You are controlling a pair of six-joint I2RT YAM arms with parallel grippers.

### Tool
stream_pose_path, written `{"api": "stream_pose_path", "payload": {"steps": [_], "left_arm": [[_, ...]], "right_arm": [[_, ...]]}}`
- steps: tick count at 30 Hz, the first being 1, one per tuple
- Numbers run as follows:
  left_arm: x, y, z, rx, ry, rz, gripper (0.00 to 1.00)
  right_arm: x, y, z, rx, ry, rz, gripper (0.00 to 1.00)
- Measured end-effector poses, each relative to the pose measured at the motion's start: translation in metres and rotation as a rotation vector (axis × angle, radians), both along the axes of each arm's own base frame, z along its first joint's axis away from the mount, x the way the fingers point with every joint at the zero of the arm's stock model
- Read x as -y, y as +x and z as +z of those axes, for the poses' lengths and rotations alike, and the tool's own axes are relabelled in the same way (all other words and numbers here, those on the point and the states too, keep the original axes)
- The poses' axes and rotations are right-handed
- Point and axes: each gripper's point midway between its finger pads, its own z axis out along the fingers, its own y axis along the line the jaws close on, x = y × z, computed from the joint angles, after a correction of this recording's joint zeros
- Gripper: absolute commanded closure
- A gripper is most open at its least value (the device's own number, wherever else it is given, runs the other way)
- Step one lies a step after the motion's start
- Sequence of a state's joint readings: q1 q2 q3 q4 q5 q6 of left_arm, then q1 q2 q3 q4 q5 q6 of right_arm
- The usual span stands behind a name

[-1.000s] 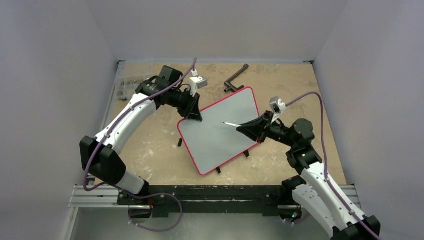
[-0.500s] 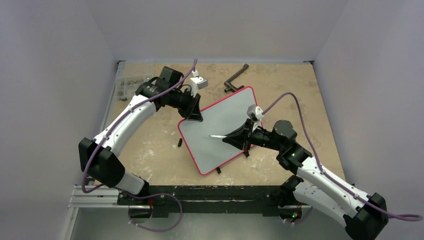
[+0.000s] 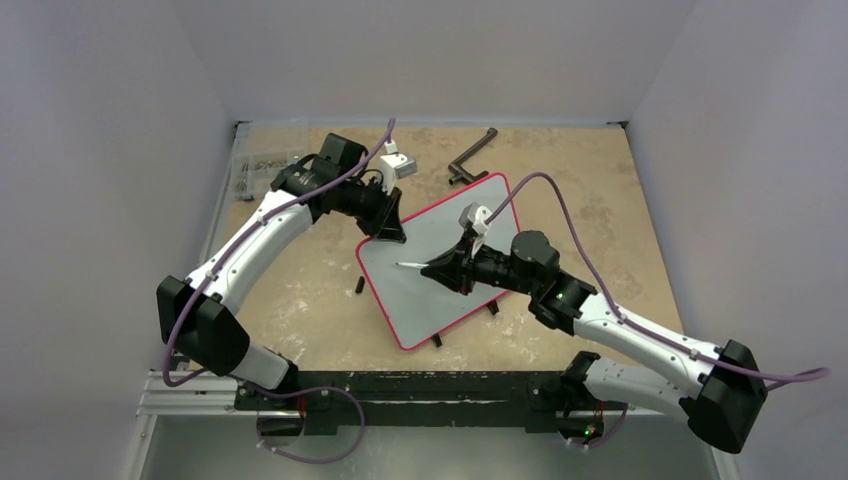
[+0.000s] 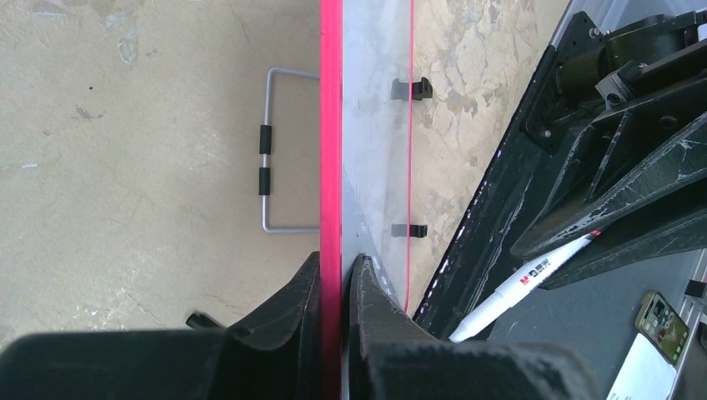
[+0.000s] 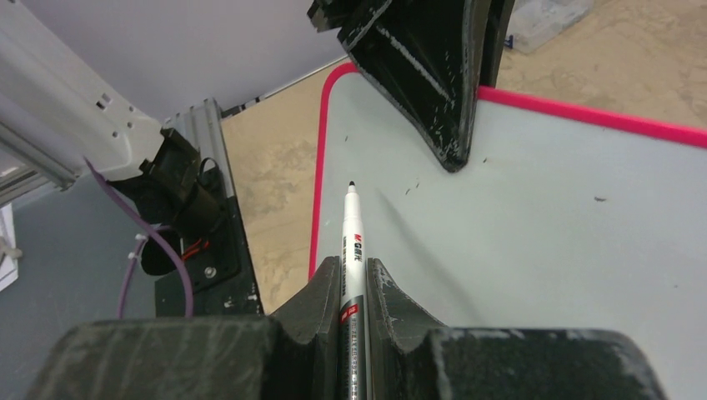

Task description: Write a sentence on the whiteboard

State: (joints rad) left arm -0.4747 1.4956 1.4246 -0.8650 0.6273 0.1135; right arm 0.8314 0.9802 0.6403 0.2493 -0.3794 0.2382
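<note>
The whiteboard (image 3: pixel 430 295), pale grey with a thin red rim, lies tilted on the table. My left gripper (image 3: pixel 386 232) is shut on its far left corner, the red rim (image 4: pixel 331 125) pinched between the jaws (image 4: pixel 335 262). My right gripper (image 3: pixel 442 268) is shut on a white marker (image 5: pixel 352 225), uncapped, held low over the board's left part. Its black tip (image 3: pixel 399 264) points toward the left rim. No sentence is in view: the board surface (image 5: pixel 542 217) shows only a few dark specks. The left fingers (image 5: pixel 442 83) show just beyond the marker tip.
A black crank-shaped tool (image 3: pixel 472 160) lies behind the board. A clear box of small parts (image 3: pixel 258 170) sits at the back left. A wire stand (image 4: pixel 275 150) sticks out under the board's left edge, black feet (image 3: pixel 437 340) at its near edge. Walls close three sides.
My right arm has swept left across the board with the marker, its tip going from the middle to the board's left part. The left gripper has kept its hold and place.
</note>
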Motion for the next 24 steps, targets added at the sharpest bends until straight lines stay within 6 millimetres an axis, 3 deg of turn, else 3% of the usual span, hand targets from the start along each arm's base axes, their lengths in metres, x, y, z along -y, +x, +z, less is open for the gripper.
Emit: {"api": "stream_pose_path", "payload": {"steps": [10,24], "left_arm": [[0.001,0.000,0.000,0.001,-0.001,0.002,1.00],[0.002,0.000,0.001,0.001,-0.002,0.004,1.00]], "right_arm": [[-0.014,0.020,-0.002,0.019,-0.034,-0.048,1.00],[-0.026,0.028,0.005,0.038,-0.037,-0.057,1.00]]}}
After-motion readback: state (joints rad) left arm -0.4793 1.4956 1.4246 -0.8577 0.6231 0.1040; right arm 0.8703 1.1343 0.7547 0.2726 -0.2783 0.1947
